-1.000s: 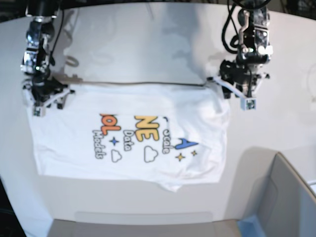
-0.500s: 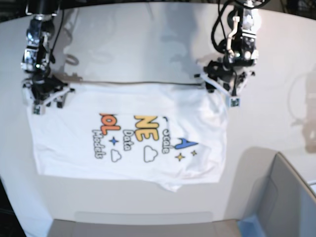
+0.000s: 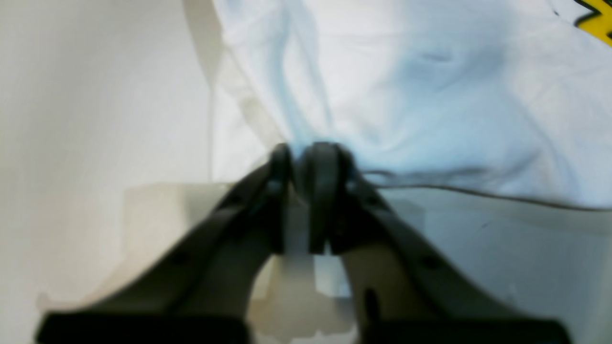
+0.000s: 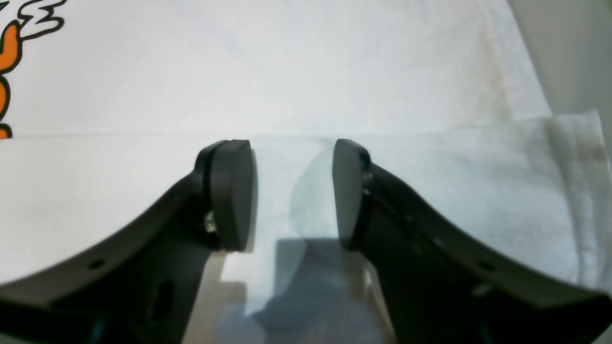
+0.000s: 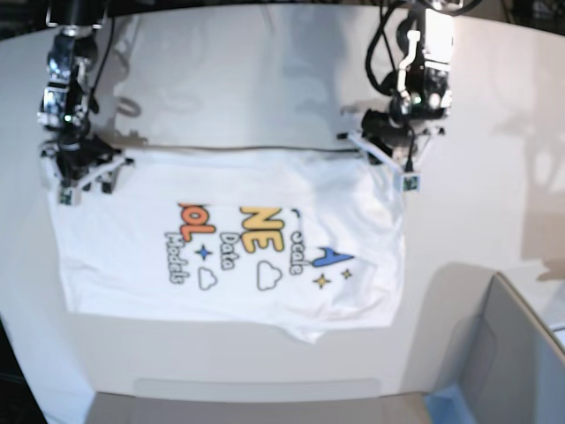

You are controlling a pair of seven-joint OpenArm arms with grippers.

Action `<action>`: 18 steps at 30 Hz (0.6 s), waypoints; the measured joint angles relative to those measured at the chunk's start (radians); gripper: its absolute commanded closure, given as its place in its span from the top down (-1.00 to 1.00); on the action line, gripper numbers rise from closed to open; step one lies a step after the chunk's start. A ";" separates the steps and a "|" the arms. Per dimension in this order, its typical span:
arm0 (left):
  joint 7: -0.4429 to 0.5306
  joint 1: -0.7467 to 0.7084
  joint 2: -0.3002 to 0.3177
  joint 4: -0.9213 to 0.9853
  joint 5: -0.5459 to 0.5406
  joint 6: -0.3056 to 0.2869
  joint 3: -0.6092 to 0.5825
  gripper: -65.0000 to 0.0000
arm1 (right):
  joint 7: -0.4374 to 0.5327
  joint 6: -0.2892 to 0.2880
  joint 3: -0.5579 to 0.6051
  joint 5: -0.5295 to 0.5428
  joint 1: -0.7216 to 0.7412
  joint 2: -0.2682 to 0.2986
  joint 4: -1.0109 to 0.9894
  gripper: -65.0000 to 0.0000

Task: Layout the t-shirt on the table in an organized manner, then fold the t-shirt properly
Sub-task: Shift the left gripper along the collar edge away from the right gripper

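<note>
Pinching t-shirt [image 3: 430, 95] edge: left hand [image 3: 306, 157] | right hand [image 4: 291, 191] agape over cloth corner

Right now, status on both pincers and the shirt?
Left pincer pinching t-shirt edge. Right pincer open over shirt corner. Shirt flat on table. Nothing blocking.

Probably a lab: bare white table [image 5: 265, 71].

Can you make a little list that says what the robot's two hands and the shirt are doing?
t-shirt: spread on the table, print facing up
left gripper: shut, pinching the shirt's edge
right gripper: open, fingers either side of a folded cloth edge
bin: grey, at the table's corner, apart from the shirt
</note>
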State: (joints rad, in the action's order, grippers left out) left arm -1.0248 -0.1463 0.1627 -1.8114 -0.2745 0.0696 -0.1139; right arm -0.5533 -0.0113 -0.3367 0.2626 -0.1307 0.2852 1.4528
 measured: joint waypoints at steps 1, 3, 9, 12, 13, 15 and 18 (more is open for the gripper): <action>0.001 0.016 0.001 0.022 0.000 0.003 -0.002 -0.84 | 0.002 0.000 0.000 0.000 -0.001 0.000 0.000 -0.14; 0.004 0.035 0.004 0.044 0.001 0.003 0.000 -0.84 | 0.002 0.000 0.000 0.000 -0.003 0.002 0.000 -0.14; 0.031 0.027 0.006 0.044 0.000 0.002 0.011 -0.87 | 0.000 -0.003 -0.002 0.000 -0.003 0.005 0.000 -0.14; 0.028 0.027 0.010 0.043 -0.013 -0.006 0.085 -0.87 | 0.000 -0.003 -0.002 0.000 -0.003 0.005 0.000 -0.14; 0.028 0.027 0.018 0.043 -0.006 -0.004 0.110 -0.87 | 0.000 -0.004 -0.003 0.001 -0.003 0.005 0.000 -0.14; 0.027 0.027 0.042 0.043 -0.003 -0.004 0.138 -0.87 | 0.000 -0.004 -0.003 0.000 -0.003 0.005 0.000 -0.14; 0.028 0.027 0.080 0.042 0.011 0.003 0.138 -0.87 | 0.000 -0.004 -0.004 0.001 -0.003 0.005 0.000 -0.14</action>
State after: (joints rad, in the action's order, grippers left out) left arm -0.9966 -0.1192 0.2428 -1.7691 -0.2630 0.0731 0.0246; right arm -0.5537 -0.0151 -0.3405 0.2634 -0.1337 0.2905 1.4532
